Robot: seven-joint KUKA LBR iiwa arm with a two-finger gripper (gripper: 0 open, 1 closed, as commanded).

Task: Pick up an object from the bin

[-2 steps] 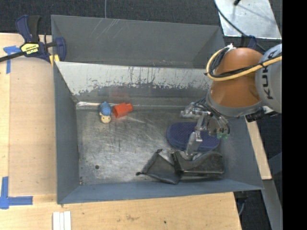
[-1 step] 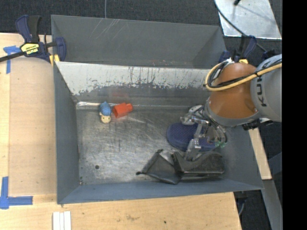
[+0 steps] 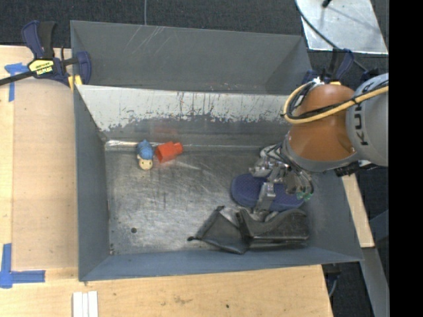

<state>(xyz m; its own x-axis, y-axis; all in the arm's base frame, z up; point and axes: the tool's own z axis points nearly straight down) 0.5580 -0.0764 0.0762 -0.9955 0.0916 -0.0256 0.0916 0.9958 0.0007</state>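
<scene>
My gripper (image 3: pixel 268 200) reaches down at the right side of the bin floor, its metal fingers over a dark blue rounded thing (image 3: pixel 246 189) that looks like soft cloth or a cap. Whether that thing sits between the fingers I cannot tell. Just in front of it, near the bin's front wall, lies a black flat thing (image 3: pixel 254 231) with a folded, pointed flap towards the left.
At the back left of the floor lie a small figure with a blue top and yellow face (image 3: pixel 145 156) and an orange-red block (image 3: pixel 170 151), side by side. The arm's orange cover hangs above the right wall.
</scene>
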